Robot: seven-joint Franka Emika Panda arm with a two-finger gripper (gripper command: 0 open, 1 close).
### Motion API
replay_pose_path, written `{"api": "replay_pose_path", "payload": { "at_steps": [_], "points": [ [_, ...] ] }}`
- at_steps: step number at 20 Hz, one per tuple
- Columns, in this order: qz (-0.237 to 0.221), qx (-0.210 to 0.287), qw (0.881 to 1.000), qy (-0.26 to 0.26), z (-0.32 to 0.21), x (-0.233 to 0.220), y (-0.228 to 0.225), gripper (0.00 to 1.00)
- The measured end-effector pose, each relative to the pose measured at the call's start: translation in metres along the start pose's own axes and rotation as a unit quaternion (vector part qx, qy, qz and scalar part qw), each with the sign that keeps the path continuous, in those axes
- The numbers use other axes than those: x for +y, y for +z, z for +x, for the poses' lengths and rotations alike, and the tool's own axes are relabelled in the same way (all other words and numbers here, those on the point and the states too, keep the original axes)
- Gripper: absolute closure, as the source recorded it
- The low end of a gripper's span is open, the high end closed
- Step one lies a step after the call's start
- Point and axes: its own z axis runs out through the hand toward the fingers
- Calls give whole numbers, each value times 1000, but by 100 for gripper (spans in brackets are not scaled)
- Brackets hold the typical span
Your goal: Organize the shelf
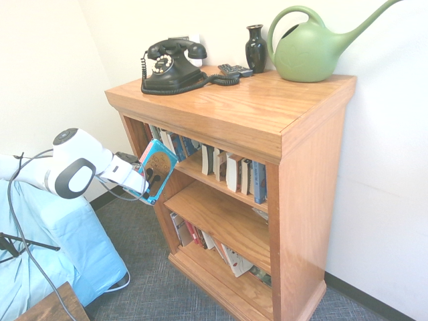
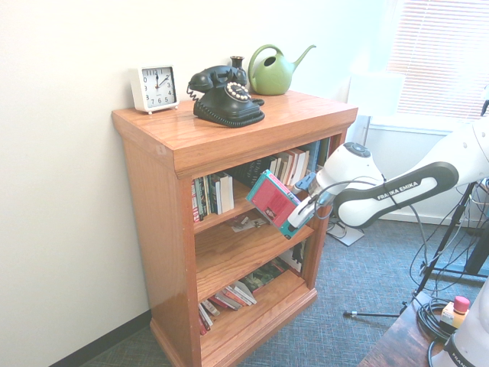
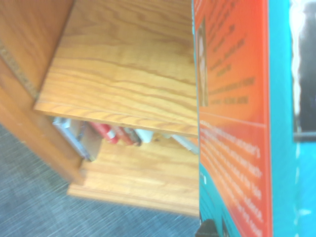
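Fingers of the gripper [image 2: 296, 220] are clamping a teal-and-red book [image 2: 273, 202], tilting it just outside the top tier of the shelf [image 2: 229, 130], which is standing against the white wall holding rows of books.

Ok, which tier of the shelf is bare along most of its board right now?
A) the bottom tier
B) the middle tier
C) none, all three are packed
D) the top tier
B: the middle tier of the shelf shows mostly bare wood, while books fill the top tier and more books lie on the bottom one.
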Motion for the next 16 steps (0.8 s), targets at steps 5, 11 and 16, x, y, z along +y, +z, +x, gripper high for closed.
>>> {"api": "replay_pose_path", "payload": {
  "at_steps": [5, 11, 16],
  "points": [
    [-4, -31, 999, 13, 24, -12, -7, 100],
    [-14, -51, 998, 19, 38, -24, 20, 100],
    [-11, -48, 999, 22, 54, -33, 24, 100]
  ]
}}
